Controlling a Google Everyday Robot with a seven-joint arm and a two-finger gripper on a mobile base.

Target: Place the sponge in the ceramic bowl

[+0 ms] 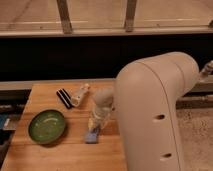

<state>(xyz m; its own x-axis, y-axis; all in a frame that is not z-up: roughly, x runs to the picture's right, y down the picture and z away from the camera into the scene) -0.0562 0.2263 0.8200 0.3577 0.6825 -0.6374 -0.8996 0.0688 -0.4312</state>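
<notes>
The sponge [92, 136] is a small light-blue pad lying flat on the wooden table [60, 156], to the right of the ceramic bowl. The ceramic bowl [46, 126] is a wide, glossy green dish with nothing in it, near the table's left side. My gripper [96, 123] hangs from the pale wrist directly over the sponge, its tip at or just above the pad's far edge. Something pale yellow shows at the gripper's tip. Whether the gripper touches the sponge is unclear. My large white arm [160, 115] fills the right side and hides the table's right part.
A black-and-white striped block [63, 98] and a small whitish object [80, 94] lie at the back of the table, beyond the bowl. A dark wall and a railing run behind the table. Speckled floor shows at the far right.
</notes>
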